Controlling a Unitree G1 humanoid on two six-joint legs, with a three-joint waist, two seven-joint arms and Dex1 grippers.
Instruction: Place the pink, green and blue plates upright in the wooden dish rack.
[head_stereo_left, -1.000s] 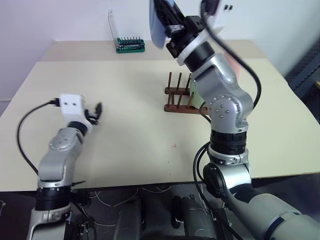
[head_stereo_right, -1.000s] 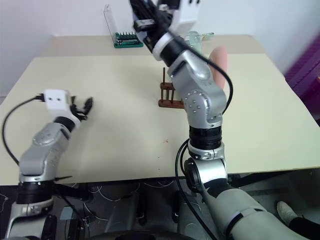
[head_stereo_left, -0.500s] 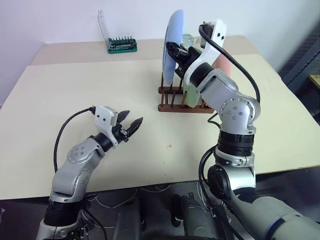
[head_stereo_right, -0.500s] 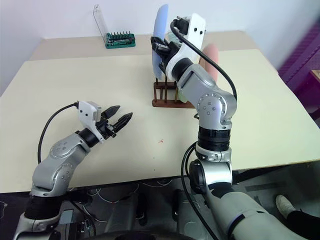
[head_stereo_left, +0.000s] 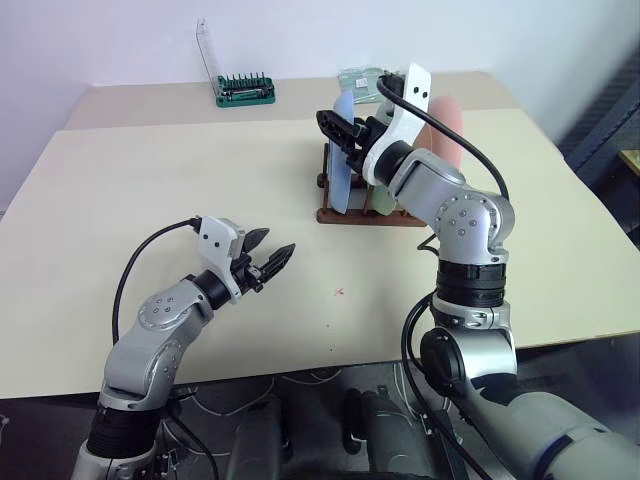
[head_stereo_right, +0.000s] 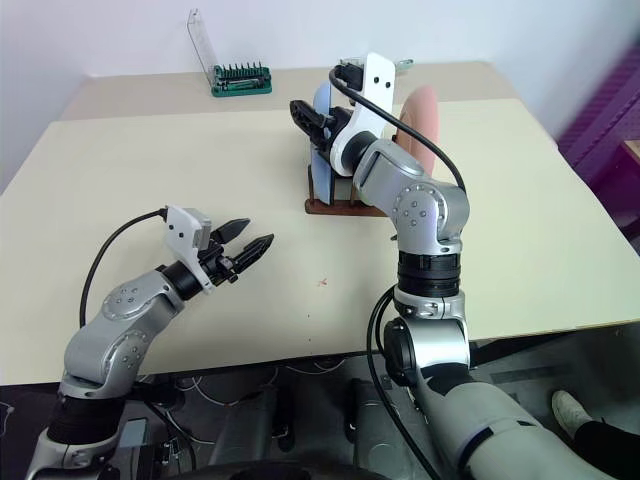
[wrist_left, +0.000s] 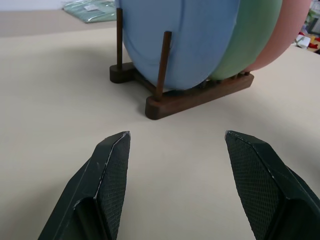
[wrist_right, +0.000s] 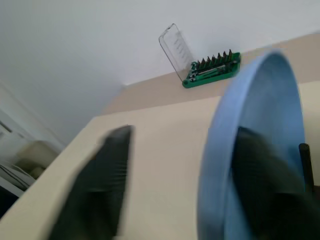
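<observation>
Three plates stand upright side by side in the wooden dish rack (wrist_left: 197, 96), which sits on the beige table (head_stereo_left: 150, 200) toward its far side, ahead of the robot and slightly to its right. In the left wrist view the blue plate (wrist_left: 185, 40) comes first, held between thin dark pegs, then the green plate (wrist_left: 252, 37) just behind it, then the pink plate (wrist_left: 287, 30) at the far end of the rails. From the head views the pink plate's rim rises behind the right arm, and the blue plate's edge shows at the rack's left end.

The right gripper (head_stereo_right: 318, 118) is up at the top of the blue plate, its black fingers parted; in the right wrist view one finger lies on each side of the blue plate's rim, with the plate edge between them. Whether either finger touches the plate cannot be told.

The left gripper (head_stereo_left: 268, 258) hangs over bare table well short of the rack, pointing toward it, its two fingers spread with nothing between them.

Against the back wall, on the table's far strip, a green screwdriver-bit holder (head_stereo_left: 245, 90) stands with its clear lid raised. A pale green packet (head_stereo_left: 360, 75) lies flat beyond the rack
</observation>
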